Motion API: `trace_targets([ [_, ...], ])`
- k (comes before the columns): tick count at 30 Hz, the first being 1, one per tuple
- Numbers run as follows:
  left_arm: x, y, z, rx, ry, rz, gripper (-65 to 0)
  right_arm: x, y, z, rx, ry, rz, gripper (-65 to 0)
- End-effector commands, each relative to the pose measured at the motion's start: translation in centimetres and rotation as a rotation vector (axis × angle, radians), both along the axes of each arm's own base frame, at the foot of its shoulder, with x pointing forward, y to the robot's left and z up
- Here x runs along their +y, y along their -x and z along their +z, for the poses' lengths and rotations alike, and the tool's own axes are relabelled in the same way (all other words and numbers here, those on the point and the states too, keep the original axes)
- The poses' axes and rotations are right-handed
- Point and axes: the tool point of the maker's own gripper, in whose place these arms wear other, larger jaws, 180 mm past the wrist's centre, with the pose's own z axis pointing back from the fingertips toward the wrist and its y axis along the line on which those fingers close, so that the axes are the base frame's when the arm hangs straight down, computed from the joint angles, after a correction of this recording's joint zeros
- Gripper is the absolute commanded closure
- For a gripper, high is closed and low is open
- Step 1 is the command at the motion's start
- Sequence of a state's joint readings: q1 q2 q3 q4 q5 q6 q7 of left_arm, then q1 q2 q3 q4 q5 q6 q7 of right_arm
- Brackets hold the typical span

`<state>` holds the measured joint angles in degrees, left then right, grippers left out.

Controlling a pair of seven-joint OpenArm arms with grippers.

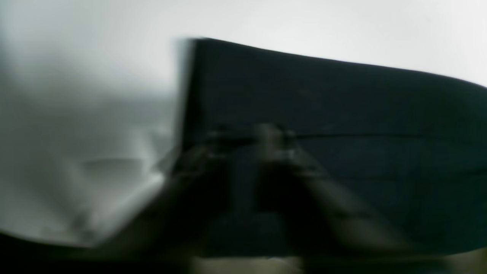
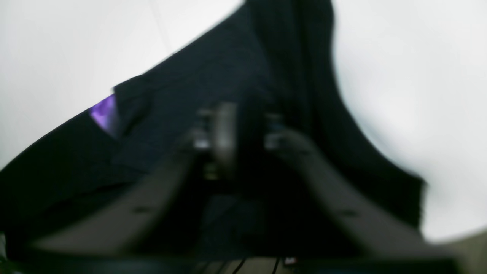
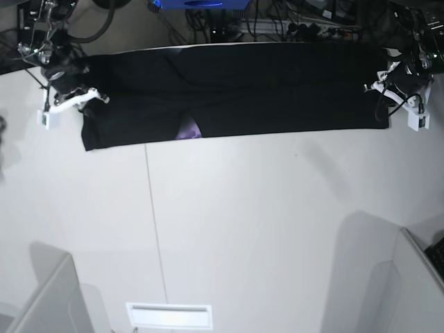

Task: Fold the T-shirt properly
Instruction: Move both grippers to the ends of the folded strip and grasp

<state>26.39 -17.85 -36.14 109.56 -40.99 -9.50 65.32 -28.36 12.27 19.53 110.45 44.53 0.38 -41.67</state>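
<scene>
Base view | left end effector (image 3: 383,88) clenched on T-shirt (image 3: 277,87) | right end effector (image 3: 89,97) grips its opposite end

one T-shirt (image 3: 277,90), two arms, one table (image 3: 263,229)

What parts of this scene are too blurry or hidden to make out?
- Left wrist view: left claw smeared by motion blur; its grip is unclear.
- Right wrist view: right claw equally blurred.
- Base view: large black cotton T-shirt folded over, hiding all but a purple patch.
</scene>
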Motion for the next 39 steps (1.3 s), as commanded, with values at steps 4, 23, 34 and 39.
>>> trace_targets([
  [4,-0.3,0.1,-0.2,-0.019,0.02,0.03,0.0,1.3,-1.2,0.5,-0.055,0.006,0.073,0.0],
  [23,0.2,-2.0,-10.3,0.1,-0.122,0.064,0.0,-2.1,-3.4,-7.2,0.129,0.197,-0.004,0.0],
  [34,1.0,-10.0,-8.5,-0.002,-0.084,0.096,0.0,-3.3,-11.7,-5.4,0.051,0.173,-0.032,0.0],
  [39,2.2,-11.6,-5.2,-0.045,-0.107,0.104,0.0,-2.7,-13.2,-1.0,-0.077,0.201,-0.018,0.0],
])
